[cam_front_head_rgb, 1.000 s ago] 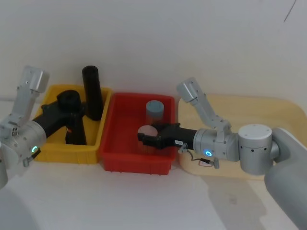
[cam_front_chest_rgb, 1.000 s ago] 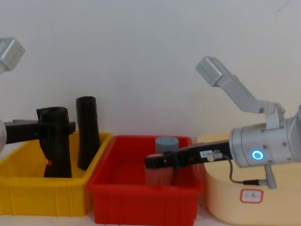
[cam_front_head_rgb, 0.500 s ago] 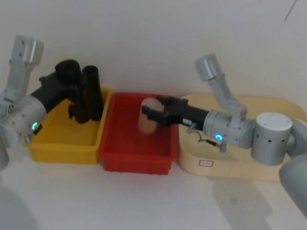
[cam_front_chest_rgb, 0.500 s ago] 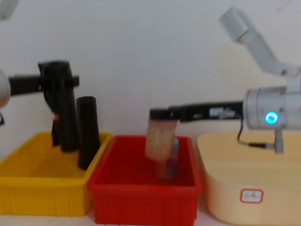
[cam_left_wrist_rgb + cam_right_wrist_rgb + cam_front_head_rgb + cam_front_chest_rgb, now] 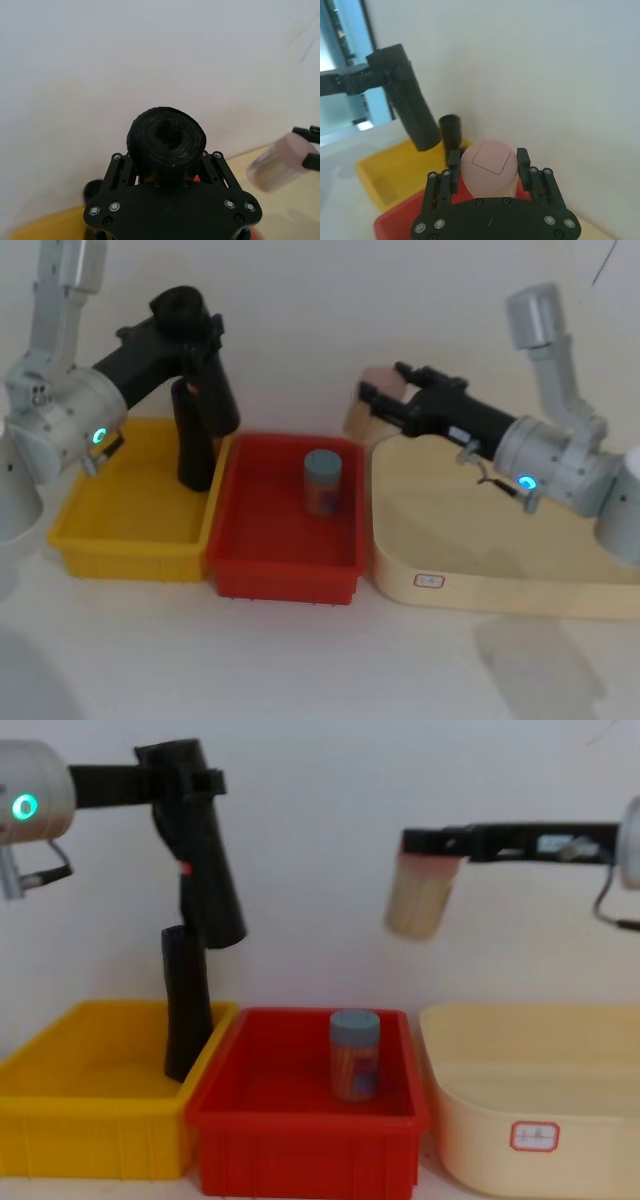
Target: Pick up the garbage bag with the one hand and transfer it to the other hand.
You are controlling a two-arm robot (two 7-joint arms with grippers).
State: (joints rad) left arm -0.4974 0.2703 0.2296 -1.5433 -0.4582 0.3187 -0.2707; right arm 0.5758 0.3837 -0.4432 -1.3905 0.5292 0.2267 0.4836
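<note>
The garbage bag [image 5: 208, 375], a black roll with a small red mark, hangs tilted in the air above the yellow bin [image 5: 130, 560]. My left gripper [image 5: 186, 320], on the arm with the green ring, is shut on the bag's upper end; the roll's end [image 5: 166, 137] sits between its jaws. From the side the bag [image 5: 205, 870] hangs well above the bin. My right gripper [image 5: 378, 397], on the blue-ringed arm, is shut on a pale pink jar [image 5: 366, 408], raised near the back wall over the gap between red bin and cream tray. The jar [image 5: 418, 900] hangs level with the bag.
A second black roll [image 5: 193, 445] leans upright in the yellow bin's back right corner. The red bin [image 5: 285, 575] holds a blue-lidded jar [image 5: 322, 480]. A cream tray [image 5: 500, 580] lies at the right. The white wall stands close behind.
My left gripper has lifted the garbage bag up out of the yellow bin and to the right. My right gripper has carried the pale jar up out of the red bin and rightward.
</note>
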